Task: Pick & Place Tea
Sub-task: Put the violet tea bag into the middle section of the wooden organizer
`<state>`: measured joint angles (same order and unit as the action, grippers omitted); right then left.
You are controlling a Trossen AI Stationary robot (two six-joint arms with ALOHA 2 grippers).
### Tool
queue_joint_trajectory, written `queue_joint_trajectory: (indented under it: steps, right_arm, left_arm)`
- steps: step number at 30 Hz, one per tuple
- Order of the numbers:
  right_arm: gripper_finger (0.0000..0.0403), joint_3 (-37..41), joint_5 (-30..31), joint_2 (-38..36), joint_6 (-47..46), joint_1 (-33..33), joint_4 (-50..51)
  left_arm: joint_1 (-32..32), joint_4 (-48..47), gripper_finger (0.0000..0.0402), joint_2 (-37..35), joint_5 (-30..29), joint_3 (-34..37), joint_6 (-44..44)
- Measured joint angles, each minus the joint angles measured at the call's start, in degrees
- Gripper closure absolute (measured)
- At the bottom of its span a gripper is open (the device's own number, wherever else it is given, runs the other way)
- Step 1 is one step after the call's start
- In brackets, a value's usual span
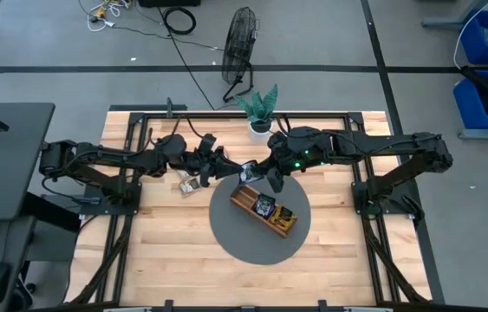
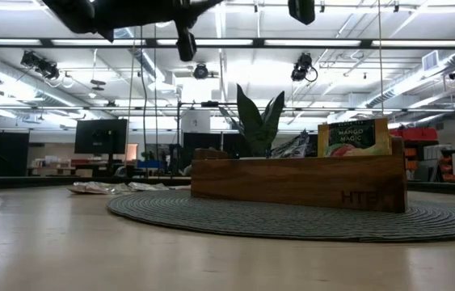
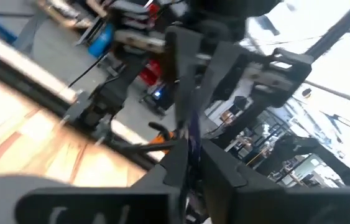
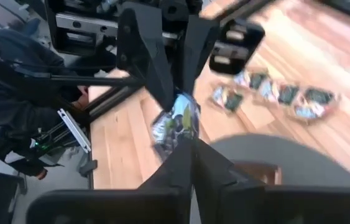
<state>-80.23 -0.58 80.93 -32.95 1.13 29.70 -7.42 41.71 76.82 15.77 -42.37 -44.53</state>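
Observation:
A dark, glossy tea sachet (image 1: 249,171) hangs in the air between my two grippers, above the far-left edge of the round grey mat (image 1: 226,234). My left gripper (image 1: 231,166) reaches it from the table's left and my right gripper (image 1: 266,175) from the right; both are shut on it. The right wrist view shows the sachet (image 4: 176,121) face-on, and the left wrist view shows the sachet (image 3: 193,127) edge-on. The wooden tray (image 1: 248,201) lies on the mat with a dark sachet (image 1: 265,205) and a yellow one (image 1: 284,217) standing in it. Several loose sachets (image 1: 190,184) lie flat on the table. My left gripper pinches one edge of the sachet (image 4: 178,99) between its two fingertips, coming from the table's left. The sachet is lifted clear of the table. My right gripper pinches the opposite edge (image 4: 187,138) between its two fingers, coming from the table's right. The sachet spans the short gap between the two grippers.
A potted plant (image 1: 261,113) stands at the far edge behind the grippers. In the low view a "Mango Magic" sachet (image 2: 353,137) stands up out of the tray (image 2: 300,182). A person's dark sleeve (image 4: 13,87) shows beyond the table. Bare wood lies toward the near edge.

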Motion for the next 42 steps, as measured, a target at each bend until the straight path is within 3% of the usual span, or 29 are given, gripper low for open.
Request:
queue_joint_trajectory:
  steps: [4,11,16,19,24,33,38,42]
  right_arm:
    - [0.0398,0.00,-1.76,0.00,-1.11,-0.32,2.83]
    - [0.0401,0.00,-2.99,0.00,-3.20,-0.35,8.07]
    - [0.0401,0.00,-2.99,0.00,-4.47,-0.35,12.80]
    - [0.0402,0.00,-3.17,0.00,-6.27,-0.47,16.06]
    - [0.0402,0.00,-3.05,0.44,-7.11,-0.97,18.75]
    - [0.0403,-0.02,-7.66,5.53,-6.83,-2.66,19.99]
    - [0.0403,0.00,-8.01,9.76,-6.82,-2.66,19.64]
    - [0.0403,0.00,-8.02,12.78,-7.02,-2.54,19.35]
  left_arm:
    - [-1.93,-3.50,0.0317,0.00,1.77,0.02,0.01]
    - [-7.71,-5.96,0.0238,-0.05,13.71,0.02,-1.37]
    - [-10.63,-7.01,0.0214,-1.11,16.03,0.01,0.07]
    - [-11.17,-12.05,0.0220,-3.64,11.68,-0.09,4.30]
    - [-10.18,-26.75,0.0248,-9.10,-1.58,-0.02,15.82]
    - [-7.95,-40.63,0.0287,-18.25,-14.29,0.03,23.89]
    - [-6.24,-46.64,0.0296,-23.64,-19.15,0.00,27.10]
    - [-5.48,-49.40,0.0298,-26.86,-19.62,0.02,27.27]
